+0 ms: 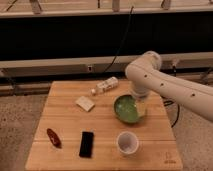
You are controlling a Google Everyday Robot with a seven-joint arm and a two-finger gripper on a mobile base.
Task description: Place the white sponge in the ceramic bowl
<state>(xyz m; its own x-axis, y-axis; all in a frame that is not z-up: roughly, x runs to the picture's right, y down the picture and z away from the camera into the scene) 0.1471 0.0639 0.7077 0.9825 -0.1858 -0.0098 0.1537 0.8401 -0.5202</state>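
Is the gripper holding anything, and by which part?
Nothing is held. The gripper hangs open over the rim of the ceramic bowl; the white sponge lies untouched on the table, apart from it.

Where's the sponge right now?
Camera view: the sponge lies on the table left of the bowl, just in front of the bottle. The pincer hangs over the bowl's right rim.
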